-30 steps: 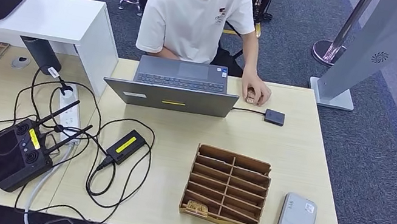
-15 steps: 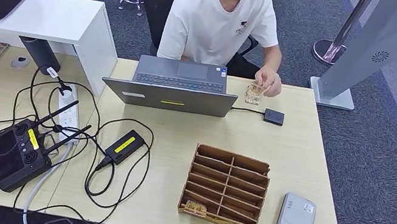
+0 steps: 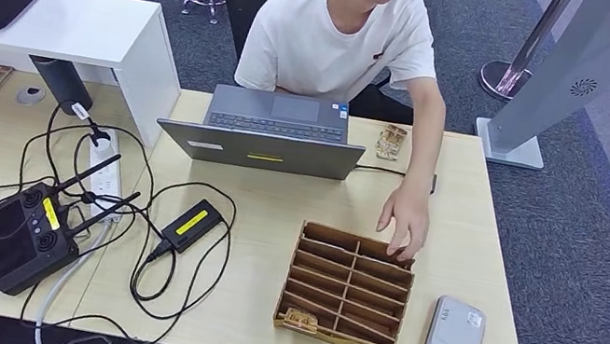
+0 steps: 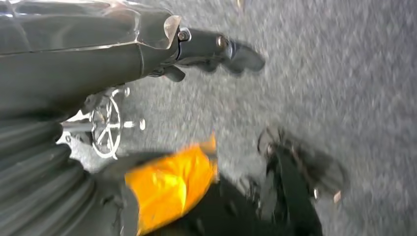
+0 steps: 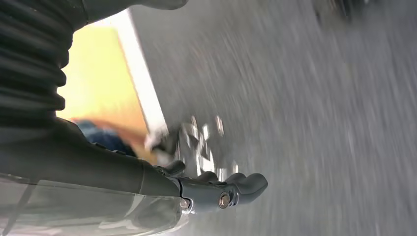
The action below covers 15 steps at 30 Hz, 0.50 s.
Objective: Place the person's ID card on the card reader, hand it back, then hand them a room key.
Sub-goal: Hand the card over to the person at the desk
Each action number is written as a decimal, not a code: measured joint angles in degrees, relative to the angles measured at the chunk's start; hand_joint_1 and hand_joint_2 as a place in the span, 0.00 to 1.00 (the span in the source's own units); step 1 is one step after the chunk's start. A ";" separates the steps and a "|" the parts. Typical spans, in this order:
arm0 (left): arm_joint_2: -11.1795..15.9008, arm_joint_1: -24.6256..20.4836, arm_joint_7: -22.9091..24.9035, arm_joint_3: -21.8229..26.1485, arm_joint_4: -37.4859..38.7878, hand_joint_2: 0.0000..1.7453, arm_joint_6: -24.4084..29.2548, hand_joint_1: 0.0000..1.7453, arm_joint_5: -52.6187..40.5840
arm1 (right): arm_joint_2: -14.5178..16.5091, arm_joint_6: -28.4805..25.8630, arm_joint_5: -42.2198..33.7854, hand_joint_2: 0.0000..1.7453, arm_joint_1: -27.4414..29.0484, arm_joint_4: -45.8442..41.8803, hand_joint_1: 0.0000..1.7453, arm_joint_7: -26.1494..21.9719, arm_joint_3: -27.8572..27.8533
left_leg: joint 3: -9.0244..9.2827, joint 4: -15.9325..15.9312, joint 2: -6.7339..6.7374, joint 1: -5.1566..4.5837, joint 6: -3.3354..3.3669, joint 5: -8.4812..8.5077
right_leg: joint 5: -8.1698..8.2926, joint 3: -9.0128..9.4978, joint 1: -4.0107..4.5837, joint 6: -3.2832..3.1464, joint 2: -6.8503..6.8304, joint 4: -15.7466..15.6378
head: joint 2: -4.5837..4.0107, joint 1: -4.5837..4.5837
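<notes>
Both my hands, left hand (image 4: 216,49) and right hand (image 5: 221,191), hang empty with fingers apart, far below the card reader (image 3: 455,335). Person's hand (image 3: 405,218) hovers at the rack's far corner; reaching blind risks bumping it.

Both wrist views are smeared, but we can tell how the left hand (image 4: 216,49) and the right hand (image 5: 221,191) hold their fingers, and that neither carries anything. In the head view the person (image 3: 344,37) is cut off by the top edge. Their hand (image 3: 405,218) covers the far corner of the rack (image 3: 347,288), hiding whatever the fingers touch. The small piece (image 3: 300,321) in the rack's near slot is too small for us to identify, as is the item (image 3: 391,142) beside the laptop (image 3: 268,132).
</notes>
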 joint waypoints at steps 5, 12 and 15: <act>0.18 -0.38 1.88 -1.01 -1.17 0.50 -4.34 0.00 0.50 | -0.03 6.33 -0.11 1.00 0.09 0.39 0.00 -0.48 0.00 | 0.03 -0.01 0.01 0.01 0.00 0.00 | -0.01 -0.02 0.01 -0.01 0.01 0.01 | 0.00 -0.02; 0.22 -0.44 2.98 -1.67 -1.42 1.00 -5.42 0.00 0.77 | -0.06 8.63 0.71 1.00 0.20 0.45 0.00 -1.12 0.20 | 0.02 -0.01 0.01 0.01 0.00 0.00 | -0.01 -0.02 0.01 -0.01 0.01 0.01 | 0.00 -0.02; 0.22 -0.49 2.73 -1.76 -1.42 1.00 -4.76 0.00 1.17 | -0.14 5.45 1.13 1.00 0.25 0.42 0.00 -1.88 0.55 | 0.02 -0.01 0.01 0.01 0.00 0.00 | -0.01 -0.01 0.01 -0.01 0.01 0.01 | 0.00 -0.02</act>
